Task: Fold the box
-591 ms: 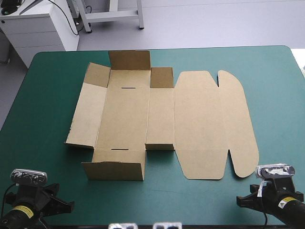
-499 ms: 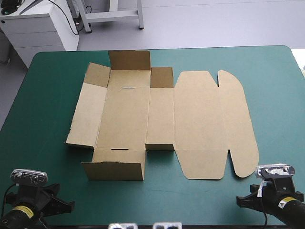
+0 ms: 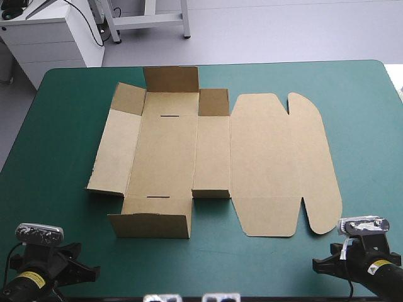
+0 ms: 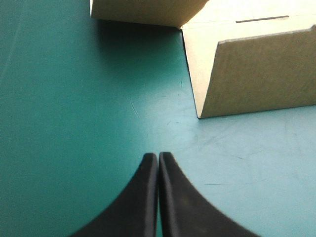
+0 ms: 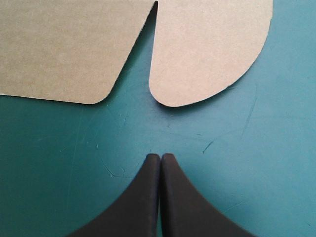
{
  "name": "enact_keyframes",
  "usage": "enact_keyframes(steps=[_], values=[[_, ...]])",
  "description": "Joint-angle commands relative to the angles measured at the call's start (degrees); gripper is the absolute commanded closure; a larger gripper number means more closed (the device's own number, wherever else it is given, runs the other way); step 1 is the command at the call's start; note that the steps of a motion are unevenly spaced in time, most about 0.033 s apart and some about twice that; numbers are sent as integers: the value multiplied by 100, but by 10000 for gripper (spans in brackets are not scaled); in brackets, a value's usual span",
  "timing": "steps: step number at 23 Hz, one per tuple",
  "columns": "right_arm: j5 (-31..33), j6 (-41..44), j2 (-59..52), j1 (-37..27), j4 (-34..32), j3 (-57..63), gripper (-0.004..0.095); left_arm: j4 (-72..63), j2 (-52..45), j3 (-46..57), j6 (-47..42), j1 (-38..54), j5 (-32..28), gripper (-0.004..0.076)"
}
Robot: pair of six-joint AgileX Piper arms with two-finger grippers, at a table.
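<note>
While spread mostly flat on the teal-green desk [image 3: 365,157], few flaps raised, likely handles as light, stiff board: brown box [image 3: 261,163], best taken by a free flap edge. Both pinched closed and empty, left gripper [image 4: 158,156] and right gripper [image 5: 160,156], short of its near edge.
</note>
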Motion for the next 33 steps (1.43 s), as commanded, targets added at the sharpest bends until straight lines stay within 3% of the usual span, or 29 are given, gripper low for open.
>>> enact_keyframes(steps=[1, 6, 12, 18, 23, 29, 33], values=[[-238, -39, 33, -36, 90, -137, 928, -59, 55, -272, -51, -1, -266, 732], [-246, -39, 33, -36, 78, -137, 928, -252, 459, -1385, -28, -1, 248, 732], [-251, -39, 33, -36, 78, -137, 928, -290, 2502, -3588, -28, -1, 276, 732], [-251, -39, 33, -36, 78, -137, 928, -279, 4668, -4755, 313, 1, -293, 732], [-251, -39, 33, -36, 78, -137, 928, -326, 5657, -5168, 420, 72, -481, 732], [-251, -39, 33, -36, 78, -137, 928, -1830, 6479, -5663, 1249, 1227, -438, 732], [-251, -39, 33, -36, 78, -137, 928, -2987, 6947, -5817, 2228, 2265, 6, 732]])
